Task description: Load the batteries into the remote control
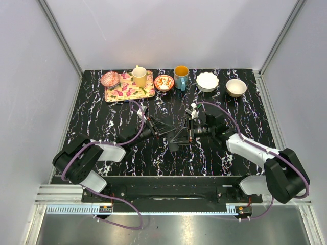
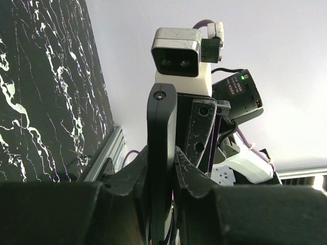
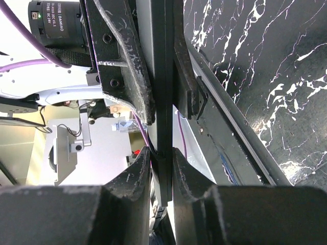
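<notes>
The remote control (image 1: 175, 136) is a slim black bar held above the middle of the table between both arms. My left gripper (image 1: 162, 132) is shut on one end; in the left wrist view the remote (image 2: 162, 122) stands edge-on between my gripper (image 2: 161, 155). My right gripper (image 1: 187, 133) is shut on the other end; in the right wrist view the remote (image 3: 164, 92) runs up from my gripper (image 3: 162, 155), with the left fingers (image 3: 125, 66) clamped further up. No batteries show in any view.
Along the table's back edge stand a floral tray (image 1: 127, 92) with a pink bowl (image 1: 110, 78) and a yellow cup (image 1: 139, 76), a small red-patterned bowl (image 1: 164, 82), a teal mug (image 1: 181, 76), a white bowl (image 1: 207, 81) and a beige bowl (image 1: 236, 87).
</notes>
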`<state>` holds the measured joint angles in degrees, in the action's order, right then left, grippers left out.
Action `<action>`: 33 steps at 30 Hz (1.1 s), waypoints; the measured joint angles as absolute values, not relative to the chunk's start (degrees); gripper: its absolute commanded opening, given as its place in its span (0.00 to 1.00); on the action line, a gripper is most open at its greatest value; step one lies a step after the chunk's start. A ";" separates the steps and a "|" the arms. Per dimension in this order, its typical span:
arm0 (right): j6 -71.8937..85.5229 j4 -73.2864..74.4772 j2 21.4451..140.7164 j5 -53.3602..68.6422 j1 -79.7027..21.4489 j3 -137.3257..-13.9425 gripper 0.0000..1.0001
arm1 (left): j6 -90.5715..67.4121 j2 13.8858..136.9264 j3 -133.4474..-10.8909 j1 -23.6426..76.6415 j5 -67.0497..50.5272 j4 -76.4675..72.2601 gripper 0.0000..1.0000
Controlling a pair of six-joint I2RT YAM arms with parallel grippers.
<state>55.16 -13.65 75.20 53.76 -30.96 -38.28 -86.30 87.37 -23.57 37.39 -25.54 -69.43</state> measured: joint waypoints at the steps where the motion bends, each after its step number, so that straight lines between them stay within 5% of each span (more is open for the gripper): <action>1: 55.33 -13.65 75.24 53.95 -30.96 -38.28 0.04 | -86.35 87.37 -23.57 37.47 -25.56 -69.41 0.00; 33: 56.84 -12.58 79.05 62.28 -29.21 -42.78 0.12 | -80.55 78.04 -24.25 38.63 -23.66 -58.22 0.00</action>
